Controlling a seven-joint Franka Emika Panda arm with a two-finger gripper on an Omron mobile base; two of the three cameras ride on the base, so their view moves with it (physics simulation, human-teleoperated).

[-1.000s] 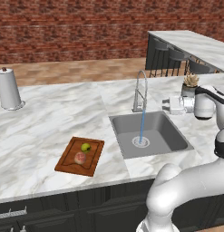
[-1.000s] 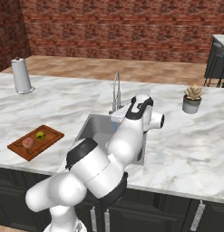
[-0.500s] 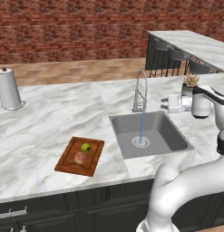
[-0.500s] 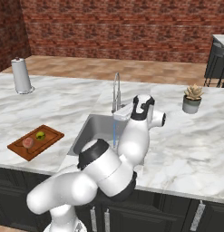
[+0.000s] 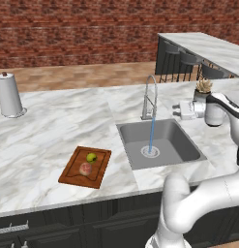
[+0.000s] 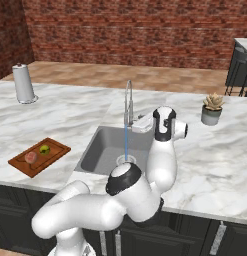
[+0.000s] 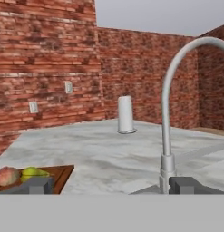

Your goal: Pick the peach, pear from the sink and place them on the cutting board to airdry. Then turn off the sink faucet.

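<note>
The peach (image 5: pixel 85 168) and the pear (image 5: pixel 91 157) lie together on the cutting board (image 5: pixel 99 169), left of the sink (image 5: pixel 186 145). Water still runs from the sink faucet (image 5: pixel 149 96) down to the drain. My gripper (image 5: pixel 181 110) hovers level, just right of the faucet and above the basin's back edge, open with nothing between its fingers. From the right base I see the gripper (image 6: pixel 137 125) close beside the faucet (image 6: pixel 128 102), with the peach (image 6: pixel 30 157) and pear (image 6: pixel 44 149) on the board (image 6: pixel 55 152). The hand view has the faucet (image 7: pixel 165 113) just ahead, by the right one of the wide-apart fingertips (image 7: pixel 188 185).
A white paper-towel roll (image 5: pixel 8 95) stands at the counter's far left. A small potted plant (image 5: pixel 204 87) sits right of the sink, behind my wrist. Bar stools and a second counter lie beyond. A brick wall closes the back.
The arm's elbow and wrist have shifted slightly while the hand stays beside the faucet. The jaws remain wide open and the water keeps running.
</note>
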